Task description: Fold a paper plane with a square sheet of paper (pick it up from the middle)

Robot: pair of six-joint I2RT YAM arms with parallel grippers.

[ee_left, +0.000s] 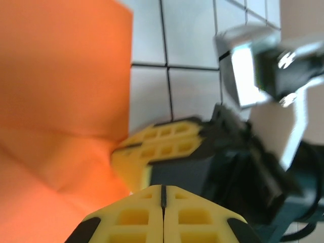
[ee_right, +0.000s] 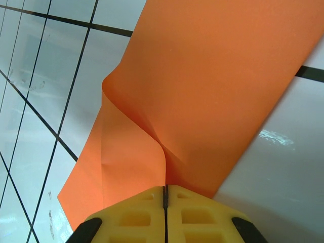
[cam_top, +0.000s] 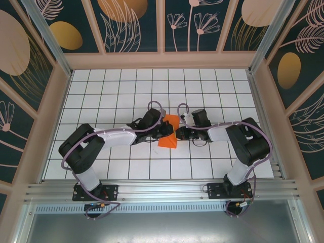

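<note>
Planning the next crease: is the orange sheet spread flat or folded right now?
Partly folded, not flat: the orange sheet buckles up along a curved ridge running into the shut right gripper, which pinches it.

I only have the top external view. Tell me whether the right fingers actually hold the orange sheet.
Observer: Yes. The right fingers are shut on the orange sheet, pinching its edge.
Operator: Describe the paper at that pinch.
Observer: It buckles. A raised curl runs up from the pinch, lifted off the tiles.
Operator: Now report the left fingers.
Observer: The left fingers are shut, tips together. The sheet lies just beside them, and I see none in their seam.
</note>
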